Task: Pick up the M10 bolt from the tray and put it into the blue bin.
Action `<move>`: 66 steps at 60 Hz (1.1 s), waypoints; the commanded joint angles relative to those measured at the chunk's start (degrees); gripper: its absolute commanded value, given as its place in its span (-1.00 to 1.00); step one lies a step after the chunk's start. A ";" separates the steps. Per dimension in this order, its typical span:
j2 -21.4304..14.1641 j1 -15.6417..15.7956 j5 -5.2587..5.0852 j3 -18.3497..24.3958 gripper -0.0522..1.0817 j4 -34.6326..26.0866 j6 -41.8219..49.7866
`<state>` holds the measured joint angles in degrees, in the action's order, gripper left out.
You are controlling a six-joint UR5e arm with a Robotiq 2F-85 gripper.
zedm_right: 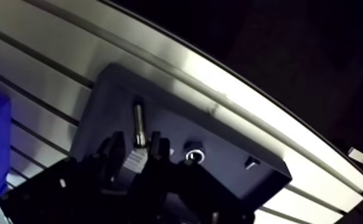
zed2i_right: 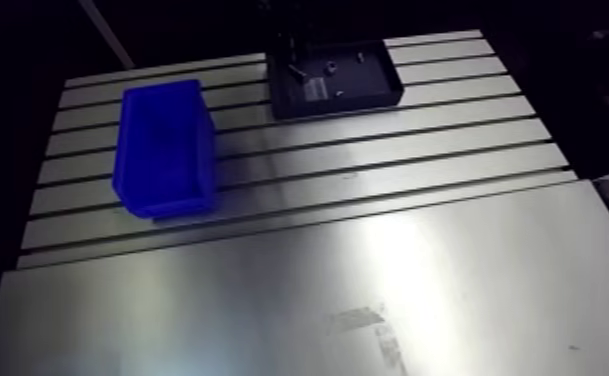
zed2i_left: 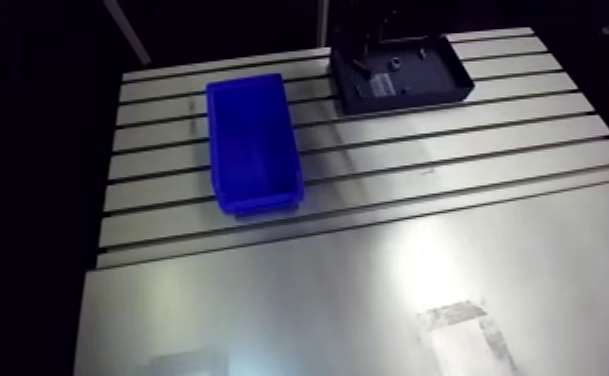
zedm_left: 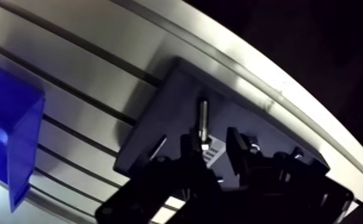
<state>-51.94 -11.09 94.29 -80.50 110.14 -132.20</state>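
Observation:
A dark tray point(zedm_left: 160, 125) lies at the far side of the slotted table. In it lies a metal bolt point(zedm_left: 203, 117), its shank pointing away from the gripper. My gripper point(zedm_left: 214, 146) hangs over the tray, open, with its fingers point(zedm_left: 237, 143) on either side of the bolt's near end and not pressing on it. A pale label on the tray floor shows between them. The blue bin point(zed2i_left: 253, 140) stands upright and apart from the tray; in the wrist view it is off beside the gripper. In the arm view the gripper is a dark shape over the tray point(zed2i_left: 398, 75).
A nut point(zedm_right: 194, 156) and another small part point(zedm_right: 252, 162) also lie in the tray, beside the bolt. The tray sits close to the table's far edge point(zedm_left: 267, 77). A smooth metal plate point(zed2i_left: 368, 300) covers the near half of the table.

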 commanded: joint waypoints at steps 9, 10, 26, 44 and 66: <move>0.31 0.02 -0.02 -0.90 0.19 0.12 0.05; 0.31 0.02 -0.02 -0.99 0.19 0.12 0.12; 0.75 0.02 -0.02 -1.10 0.20 0.12 0.05; 1.36 0.02 -0.02 -1.19 0.20 0.21 -0.13; 1.37 0.28 -0.04 -1.96 0.20 3.00 -0.23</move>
<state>-50.60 -10.90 94.21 -81.91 110.89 -132.28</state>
